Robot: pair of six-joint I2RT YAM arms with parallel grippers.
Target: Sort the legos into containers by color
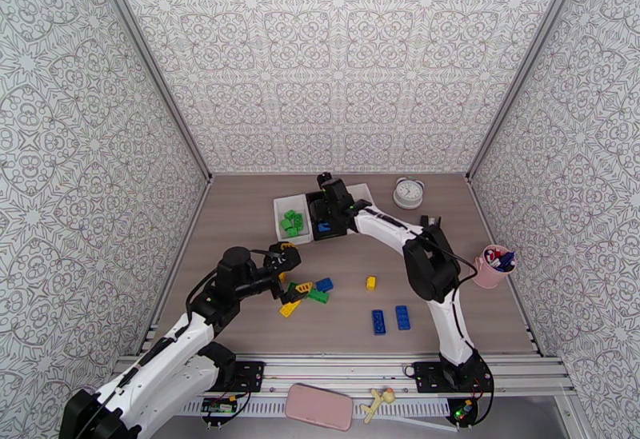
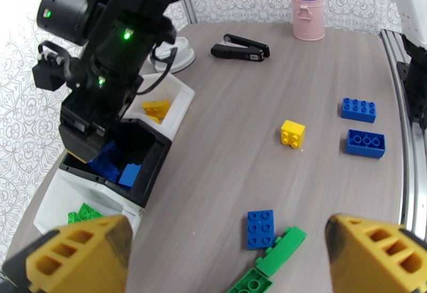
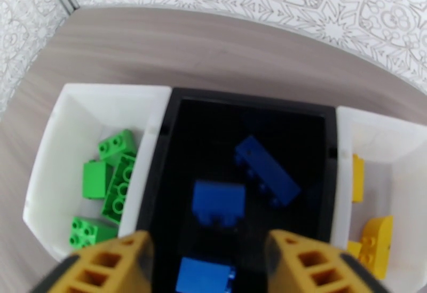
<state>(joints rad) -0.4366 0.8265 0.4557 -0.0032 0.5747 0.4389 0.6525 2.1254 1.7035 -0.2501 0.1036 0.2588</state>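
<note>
My right gripper [image 3: 208, 246] hangs open over the black middle bin [image 3: 160, 144], and its yellow fingers [image 3: 115, 264] hold nothing. Blue bricks [image 3: 219, 203] lie in that bin. The white bin [image 3: 53, 144] to its left holds green bricks [image 3: 117, 182], and the white bin [image 3: 368, 134] to its right holds yellow bricks [image 3: 376, 235]. My left gripper [image 1: 286, 274] stands wide open just left of a loose pile: a blue brick [image 2: 260, 228], green bricks [image 2: 280, 251] and a yellow one [image 1: 290, 308]. Farther right lie a yellow brick [image 2: 293, 133] and two blue bricks [image 2: 358, 109].
A white clock [image 1: 409, 192] stands to the right of the bins at the back. A black stapler [image 2: 239, 49] and a pink pen cup [image 2: 308, 16] sit at the right side. A pink phone [image 1: 318, 406] and a small wooden figure [image 1: 378, 402] lie on the near rail.
</note>
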